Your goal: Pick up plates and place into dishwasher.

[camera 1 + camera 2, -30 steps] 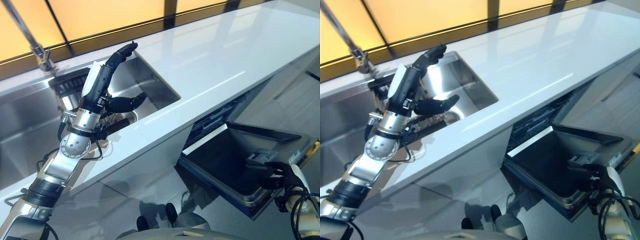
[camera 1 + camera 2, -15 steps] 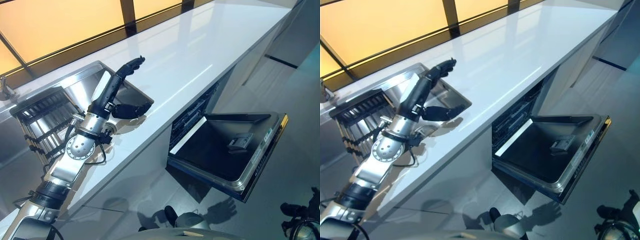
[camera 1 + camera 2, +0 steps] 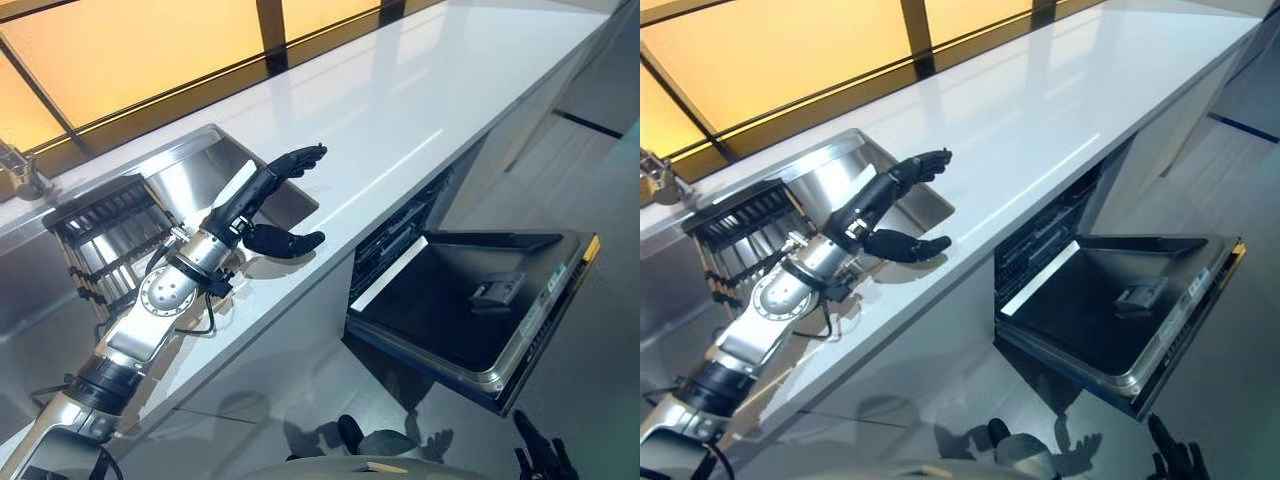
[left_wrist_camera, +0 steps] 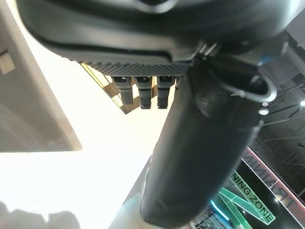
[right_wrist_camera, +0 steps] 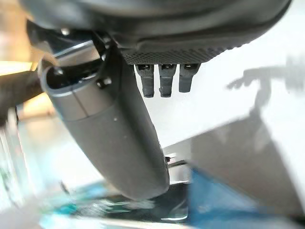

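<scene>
My left hand (image 3: 245, 196) is raised over the white counter's front strip, just right of the sink (image 3: 190, 172). Its fingers are stretched out and its thumb is spread below them; it is open and holds nothing. In the left wrist view the left hand (image 4: 143, 28) shows straight fingers with nothing between them and the thumb. The dishwasher (image 3: 395, 240) stands under the counter with its door (image 3: 450, 305) folded down flat. My right hand (image 3: 1170, 462) hangs low beyond the door's front corner, open and empty; the right wrist view shows the same hand (image 5: 157, 24) with straight fingers.
A dark wire dish rack (image 3: 105, 232) sits in the sink to the left of my left arm. A faucet (image 3: 20, 172) stands at the far left. The long white counter (image 3: 400, 110) runs to the back right. Grey floor lies around the open door.
The camera has shifted. My left hand has swung from above the sink to over the counter edge. My right hand has dropped from the dishwasher door's edge to low near the floor.
</scene>
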Robot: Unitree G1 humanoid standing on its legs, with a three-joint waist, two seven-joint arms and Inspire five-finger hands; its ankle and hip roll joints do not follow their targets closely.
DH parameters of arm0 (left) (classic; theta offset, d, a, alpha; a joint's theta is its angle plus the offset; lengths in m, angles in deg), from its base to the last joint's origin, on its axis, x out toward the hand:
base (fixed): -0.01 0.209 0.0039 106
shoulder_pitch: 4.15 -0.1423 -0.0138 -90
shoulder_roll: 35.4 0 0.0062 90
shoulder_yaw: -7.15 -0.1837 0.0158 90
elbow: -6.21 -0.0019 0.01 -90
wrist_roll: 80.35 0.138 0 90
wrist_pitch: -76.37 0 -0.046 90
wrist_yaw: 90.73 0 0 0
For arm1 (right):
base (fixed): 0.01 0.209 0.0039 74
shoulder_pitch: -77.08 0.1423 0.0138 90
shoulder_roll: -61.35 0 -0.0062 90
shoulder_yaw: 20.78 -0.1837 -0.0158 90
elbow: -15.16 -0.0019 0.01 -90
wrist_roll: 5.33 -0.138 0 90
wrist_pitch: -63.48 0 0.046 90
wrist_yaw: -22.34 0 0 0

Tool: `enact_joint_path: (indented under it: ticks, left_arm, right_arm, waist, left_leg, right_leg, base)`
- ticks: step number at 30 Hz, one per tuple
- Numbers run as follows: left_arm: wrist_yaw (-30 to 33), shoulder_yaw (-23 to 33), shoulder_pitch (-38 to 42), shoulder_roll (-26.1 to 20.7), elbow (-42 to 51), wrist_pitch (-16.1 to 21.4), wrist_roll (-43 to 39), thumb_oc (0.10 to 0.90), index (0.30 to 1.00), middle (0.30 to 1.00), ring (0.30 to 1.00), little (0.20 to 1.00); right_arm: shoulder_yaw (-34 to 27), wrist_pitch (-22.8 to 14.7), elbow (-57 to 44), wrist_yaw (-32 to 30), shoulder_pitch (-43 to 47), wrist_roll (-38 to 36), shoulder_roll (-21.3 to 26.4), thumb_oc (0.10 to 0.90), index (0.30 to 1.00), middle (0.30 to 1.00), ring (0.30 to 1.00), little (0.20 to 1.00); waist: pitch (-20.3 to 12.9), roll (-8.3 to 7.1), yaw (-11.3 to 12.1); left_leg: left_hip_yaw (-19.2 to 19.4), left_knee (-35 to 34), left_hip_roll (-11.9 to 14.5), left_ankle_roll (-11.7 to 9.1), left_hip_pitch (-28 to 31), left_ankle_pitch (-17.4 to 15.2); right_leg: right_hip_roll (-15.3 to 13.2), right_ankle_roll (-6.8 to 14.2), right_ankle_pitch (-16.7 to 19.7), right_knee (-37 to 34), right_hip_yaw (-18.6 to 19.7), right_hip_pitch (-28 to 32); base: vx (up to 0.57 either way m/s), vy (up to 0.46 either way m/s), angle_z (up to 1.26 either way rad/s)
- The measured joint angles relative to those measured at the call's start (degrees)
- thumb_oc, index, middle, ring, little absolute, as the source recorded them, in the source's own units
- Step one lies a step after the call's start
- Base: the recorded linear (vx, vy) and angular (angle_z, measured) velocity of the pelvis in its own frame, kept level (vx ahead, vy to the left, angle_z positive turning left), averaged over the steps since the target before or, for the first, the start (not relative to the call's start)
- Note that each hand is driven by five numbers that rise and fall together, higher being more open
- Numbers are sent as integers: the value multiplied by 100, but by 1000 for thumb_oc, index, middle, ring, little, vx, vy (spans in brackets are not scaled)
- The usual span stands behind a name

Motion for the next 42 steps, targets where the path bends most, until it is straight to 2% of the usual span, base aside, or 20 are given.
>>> enact_joint_path:
  ticks: [2, 3, 4, 5, 6, 11, 14, 16, 19, 25, 26, 28, 33, 42]
  left_arm:
    - [-44, -4, 19, -23, 0, -20, -73, 800, 900, 900, 900, 900]
    - [-116, -3, 36, -17, 6, -21, -85, 800, 900, 900, 900, 900]
    - [-129, -3, 36, -16, 8, -21, -86, 800, 900, 900, 900, 900]
    - [-139, -3, 37, -3, 12, -22, -86, 800, 900, 900, 900, 900]
    - [-141, -4, 40, 25, 34, -23, -85, 800, 900, 900, 900, 900]
    - [-141, -2, 36, 174, 56, -8, -82, 800, 900, 900, 900, 900]
    - [-148, -2, 31, 265, 58, 38, -79, 800, 900, 900, 900, 900]
    - [-147, -1, -21, 265, 59, 64, -72, 800, 900, 900, 900, 900]
    - [-145, -12, -25, 266, 59, 119, -70, 800, 900, 900, 900, 900]
    - [-145, -56, -25, 267, 21, 291, -68, 800, 900, 900, 900, 900]
    - [-145, -56, -25, 267, 17, 291, -68, 800, 900, 900, 900, 900]
    - [-146, -56, -25, 267, -5, 296, -68, 800, 900, 900, 900, 900]
    - [-144, -62, -25, 266, -30, 317, -68, 800, 900, 900, 900, 900]
    - [-147, -126, -20, 292, -34, 529, -66, 800, 900, 900, 900, 900]
  right_arm:
    - [-13, 61, 196, 492, 102, -458, 164, 800, 900, 900, 900, 900]
    - [-37, 181, 318, 923, 181, -817, 337, 800, 900, 900, 900, 900]
    - [-41, 219, 317, 1059, 205, -893, 388, 800, 900, 900, 900, 900]
    - [21, 328, 291, 1522, 293, -1002, 513, 800, 900, 900, 900, 900]
    - [1, 223, 307, 1648, 279, -1047, 551, 800, 900, 900, 900, 900]
    - [397, 154, 248, 2407, 21, -1096, 792, 800, 900, 900, 900, 900]
    - [569, 97, -161, 2484, -215, -1089, 843, 800, 900, 900, 900, 900]
    - [716, 62, -646, 2512, -418, -995, 902, 800, 900, 900, 900, 900]
    - [902, 224, -1003, 2553, -428, -751, 1104, 800, 900, 900, 900, 900]
    - [899, 992, -1625, 2752, -435, -432, 1536, 800, 900, 900, 900, 900]
    - [899, 1032, -1661, 2776, -428, -422, 1560, 800, 900, 900, 900, 900]
    - [901, 1363, -1793, 2814, -227, -198, 1694, 800, 900, 900, 900, 900]
    - [1022, 1735, -2114, 2947, 426, 233, 1789, 800, 900, 900, 900, 900]
    - [1910, 1837, -2600, 3019, 1924, 453, 1503, 800, 900, 900, 900, 900]
  waist:
    - [3, 108, 60]
    - [2, 230, 111]
    - [0, 277, 128]
    - [5, 411, 219]
    - [11, 457, 247]
    - [37, 564, 237]
    - [54, 612, 243]
    - [54, 654, 258]
    - [54, 656, 245]
    - [68, 627, 220]
    - [67, 622, 224]
    - [63, 555, 245]
    - [84, 433, 299]
    - [112, 354, 857]
  left_leg:
    - [-36, 0, -9, 7, -2, -1]
    - [-100, -1, -22, 16, 0, 0]
    - [-127, -1, -25, 19, -1, 2]
    - [-179, -1, -33, 34, -3, 13]
    - [-216, -1, -38, 39, -3, 20]
    - [-343, -3, -46, 53, -2, 72]
    - [-395, -4, -46, 27, -48, 68]
    - [-565, -4, -78, 34, -115, 74]
    - [-772, -5, -107, 42, -140, 75]
    - [-834, -4, -108, 40, -130, 86]
    - [-838, -4, -109, 40, -129, 89]
    - [-871, -4, -107, 32, -99, 104]
    - [-1048, -4, -100, 10, -47, 150]
    - [-1377, -1, -89, 7, 34, 272]
  right_leg:
    - [-20, -2, 0, -1, -132, 4]
    - [-40, -10, 5, -1, -265, 15]
    - [-45, -9, 4, -1, -286, 22]
    - [-58, -9, 2, -1, -332, 38]
    - [-63, -9, 2, -1, -371, 47]
    - [-90, 13, -17, -2, -516, 99]
    - [-104, 3, -10, -1, -593, 83]
    - [-142, -39, 42, -2, -750, -21]
    - [-154, -57, 98, 4, -878, -75]
    - [-149, -98, 143, 25, -913, -90]
    - [-150, -98, 143, 25, -913, -86]
    - [-167, -104, 148, 23, -1027, -46]
    - [-160, -123, 158, 22, -1142, 41]
    - [-166, -130, 124, 0, -1430, 226]
  base:
    - [9, -32, 10]
    - [7, -23, 16]
    - [6, -20, 21]
    - [2, -14, 19]
    - [5, -17, 21]
    - [5, -19, 13]
    - [-11, -10, 3]
    - [-38, -7, -18]
    - [-23, -2, -33]
    - [3, 0, -6]
    - [27, -13, 4]
    - [6, -30, 6]
    - [16, -32, 12]
    - [21, -14, 19]
